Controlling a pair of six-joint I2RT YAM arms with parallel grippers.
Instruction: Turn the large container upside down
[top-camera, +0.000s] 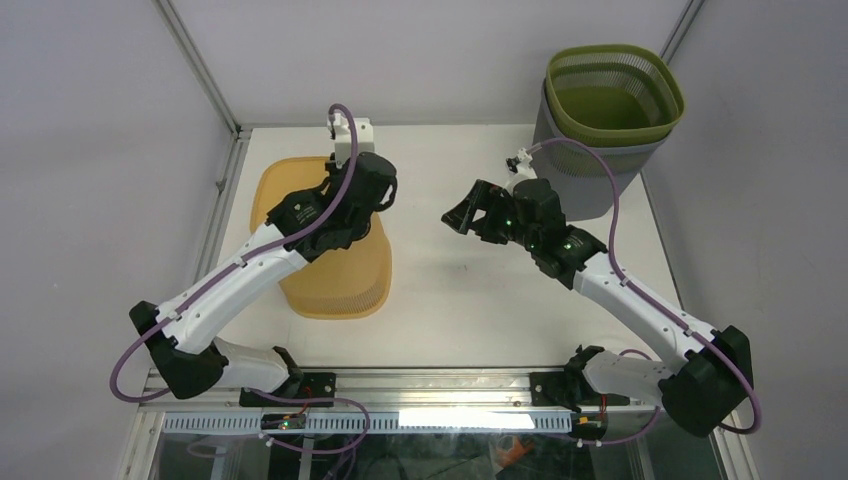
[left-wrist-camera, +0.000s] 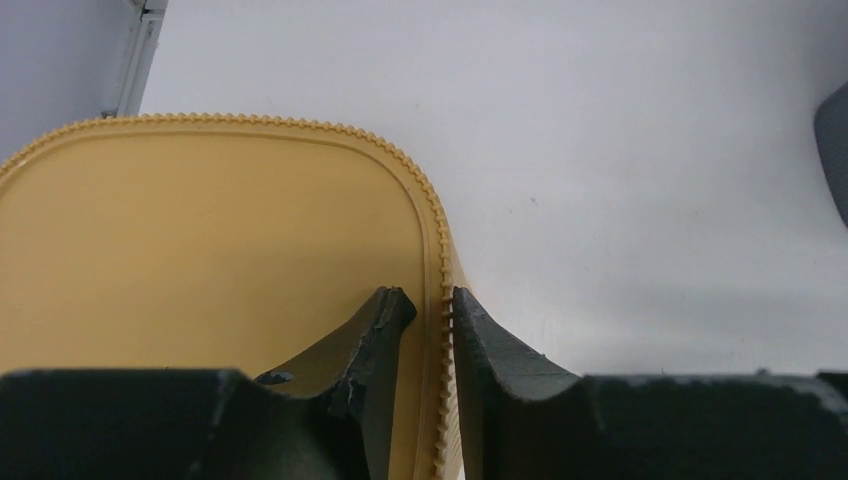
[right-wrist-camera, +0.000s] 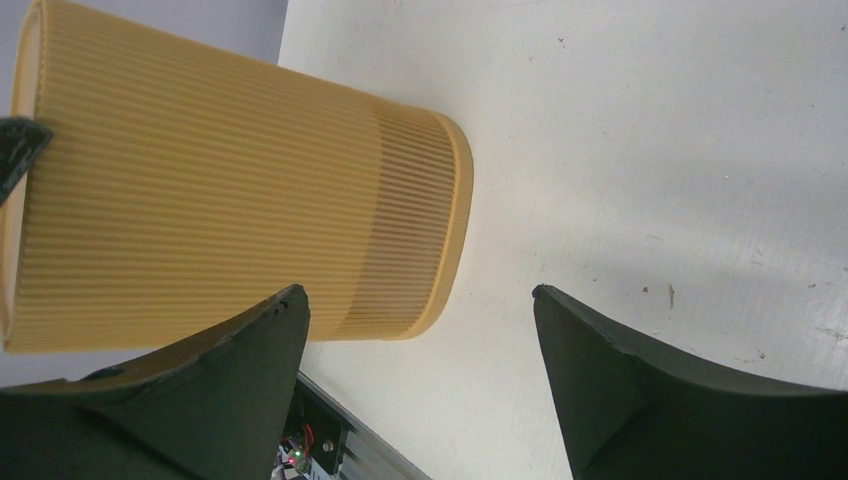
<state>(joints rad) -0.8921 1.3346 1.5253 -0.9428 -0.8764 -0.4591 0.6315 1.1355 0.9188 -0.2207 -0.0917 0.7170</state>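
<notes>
We see the large yellow ribbed plastic container (top-camera: 335, 285) on the left side of the white bench (top-camera: 470, 300), under the left arm. Its banded rim end is low by the bench and its narrower end is raised. The left hand (left-wrist-camera: 428, 300) is clamped on the container's toothed edge, one finger on either side. The right hand (right-wrist-camera: 420, 290) hangs over the bench's middle with its fingers spread wide, holding nothing. At the far right corner a green mesh basket (top-camera: 665, 110) sits nested in a grey mesh basket (top-camera: 585, 185).
</notes>
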